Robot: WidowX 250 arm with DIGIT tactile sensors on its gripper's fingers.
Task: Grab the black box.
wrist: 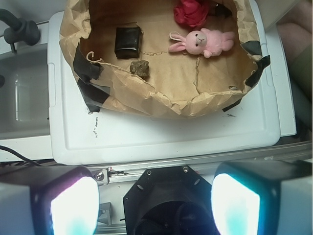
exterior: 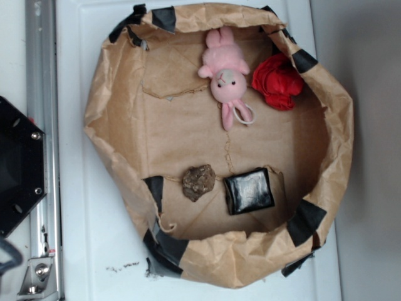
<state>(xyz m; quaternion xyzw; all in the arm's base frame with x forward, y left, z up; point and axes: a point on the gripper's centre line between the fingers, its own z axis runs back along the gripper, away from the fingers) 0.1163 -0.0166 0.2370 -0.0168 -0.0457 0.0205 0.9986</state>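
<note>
The black box (exterior: 249, 190), flat, glossy and wrinkled, lies on the floor of the brown paper basin (exterior: 116, 94), near its lower right. A lumpy brown rock (exterior: 198, 182) sits just left of it. In the wrist view the black box (wrist: 128, 41) is far ahead at upper left, with the rock (wrist: 140, 67) close by. My gripper (wrist: 155, 204) hangs well back from the basin, above the robot's black base, open with nothing between its two pale fingers (wrist: 74, 208). The gripper does not show in the exterior view.
A pink plush bunny (exterior: 225, 72) and a crumpled red cloth (exterior: 277, 81) lie at the basin's far side. Black tape patches (exterior: 306, 221) mark the paper rim. The basin rests on a white tray (wrist: 161, 134). The black base (exterior: 19, 166) and a metal rail (exterior: 41, 94) stand at the left.
</note>
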